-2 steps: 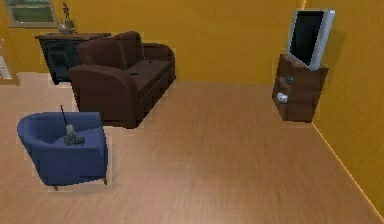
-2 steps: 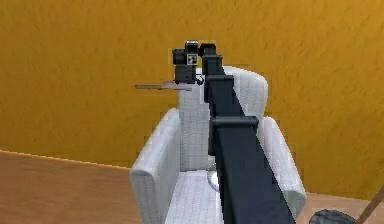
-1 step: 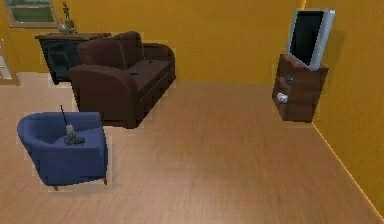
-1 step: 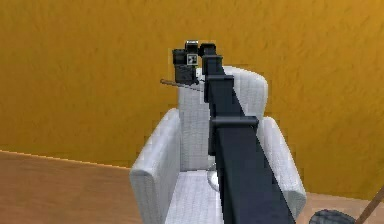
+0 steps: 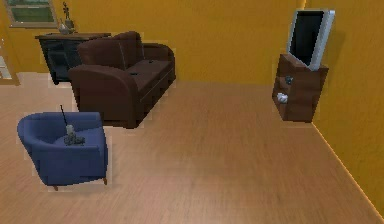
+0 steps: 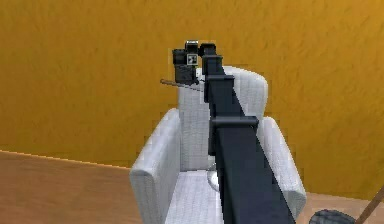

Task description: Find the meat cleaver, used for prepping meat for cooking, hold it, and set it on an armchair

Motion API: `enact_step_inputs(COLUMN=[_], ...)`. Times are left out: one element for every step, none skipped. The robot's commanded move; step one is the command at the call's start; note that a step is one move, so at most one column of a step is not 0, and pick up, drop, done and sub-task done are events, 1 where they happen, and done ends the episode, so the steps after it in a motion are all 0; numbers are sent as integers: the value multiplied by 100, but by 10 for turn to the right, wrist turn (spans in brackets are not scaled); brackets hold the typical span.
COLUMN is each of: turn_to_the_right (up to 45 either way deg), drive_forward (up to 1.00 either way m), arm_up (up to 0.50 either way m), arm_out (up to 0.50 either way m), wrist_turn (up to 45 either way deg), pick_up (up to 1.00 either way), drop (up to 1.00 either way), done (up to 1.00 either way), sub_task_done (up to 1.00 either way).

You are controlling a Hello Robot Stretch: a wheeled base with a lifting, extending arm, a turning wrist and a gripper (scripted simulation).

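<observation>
In the forward view, a blue armchair (image 5: pixel 62 150) stands at lower left on the wooden floor (image 5: pixel 230 150). A small grey bit (image 5: pixel 70 136) with a thin dark stalk lies on its seat; it is too small to say what it is. Behind it, toward upper centre-left, is a dark brown sofa (image 5: pixel 125 75). A dark cabinet (image 5: pixel 62 52) sits against the orange wall (image 5: pixel 220 35) at upper left, with a small ornament (image 5: pixel 66 18) on top and a window (image 5: pixel 28 12) in the corner. At upper right a TV (image 5: pixel 308 38) stands on a brown stand (image 5: pixel 298 90).

In the arm side view, a white armchair (image 6: pixel 170 160) is in the middle, backed by the orange wall. The arm (image 6: pixel 235 140) rises from the bottom edge across the chair's seat and back. Its white markers (image 6: pixel 190 58) are at upper centre. The gripper (image 6: pixel 172 83) is just below them, level with the top of the chair's back. I cannot tell how its fingers stand or whether it holds anything. A pale grey patch (image 6: pixel 213 180) lies on the seat against the arm's left edge; I cannot tell whether it is the cleaver. A dark round shape (image 6: pixel 335 216) sits at lower right.
</observation>
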Motion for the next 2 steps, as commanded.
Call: enact_step_inputs(turn_to_the_right=[0,0], drive_forward=[0,0], arm_up=[-50,0], arm_out=[0,0], wrist_turn=[0,0], pick_up=[0,0], drop=[0,100], done=[0,0], sub_task_done=[0,0])
